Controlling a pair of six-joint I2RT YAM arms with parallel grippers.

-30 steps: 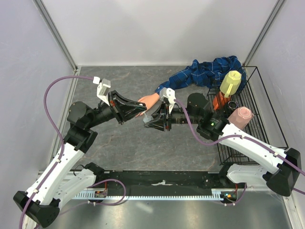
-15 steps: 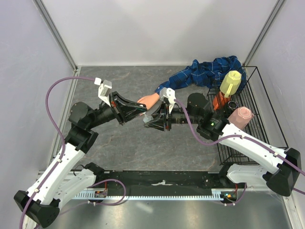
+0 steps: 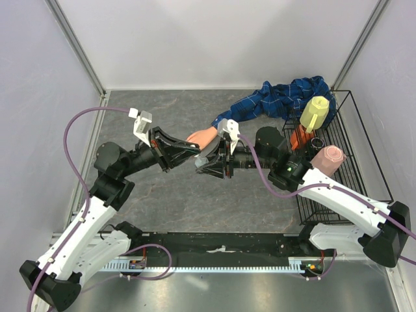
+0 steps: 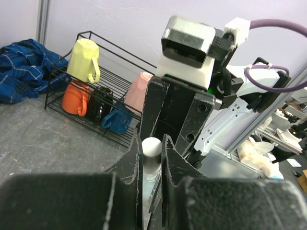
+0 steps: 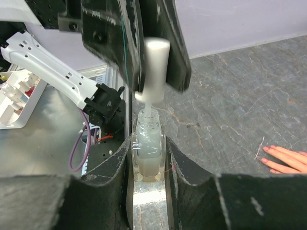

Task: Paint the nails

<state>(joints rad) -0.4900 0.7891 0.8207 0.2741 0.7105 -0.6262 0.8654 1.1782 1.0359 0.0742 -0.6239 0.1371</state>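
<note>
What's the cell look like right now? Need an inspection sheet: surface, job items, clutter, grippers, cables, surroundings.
Surface: grey stone-patterned tabletop.
Job's things: mannequin hand lies on the tabletop, sticking out of a blue plaid sleeve; nails too small to judge. Clear bottle has its white cap just above its neck.
Clutter: wire rack at the right, holding mugs.
Grippers: left gripper shut on the white cap; right gripper shut on the clear bottle.
Cables: purple cables loop off both arms.
Surroundings: pale walls, metal frame posts.
</note>
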